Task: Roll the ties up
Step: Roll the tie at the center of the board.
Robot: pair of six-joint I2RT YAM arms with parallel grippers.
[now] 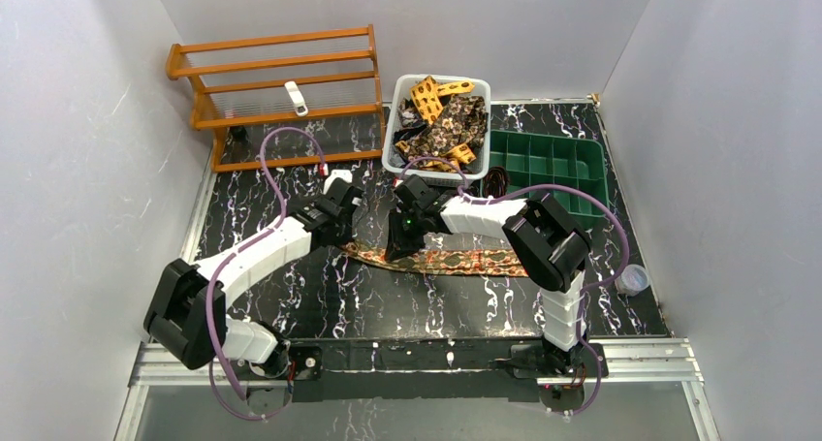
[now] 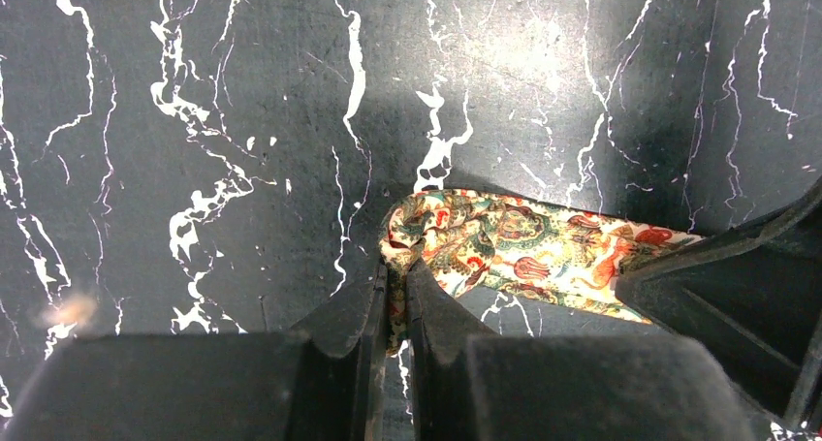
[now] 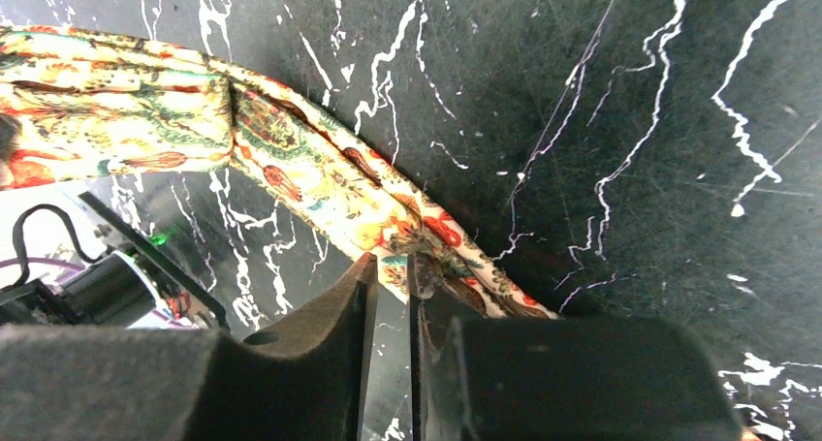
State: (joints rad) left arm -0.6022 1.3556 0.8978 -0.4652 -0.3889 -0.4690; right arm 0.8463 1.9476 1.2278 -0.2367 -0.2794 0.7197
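Observation:
One red-orange and green patterned tie [image 1: 456,261] lies stretched across the black marbled table. My left gripper [image 1: 343,234] is at its left end. In the left wrist view the left gripper [image 2: 395,284] is shut, with the bunched tie end [image 2: 504,242] pinched between its fingers. My right gripper [image 1: 396,247] is just to the right, low over the same tie. In the right wrist view the right gripper [image 3: 392,265] has its jaws almost together, with the tie's edge [image 3: 291,160] between the tips. More ties [image 1: 448,121] are heaped in a white basket.
The white basket [image 1: 395,136] stands at the back centre. A green compartment tray [image 1: 557,165] is to its right, and a wooden rack [image 1: 276,82] at the back left. A small clear cup [image 1: 632,279] sits near the right edge. Purple cables loop over both arms.

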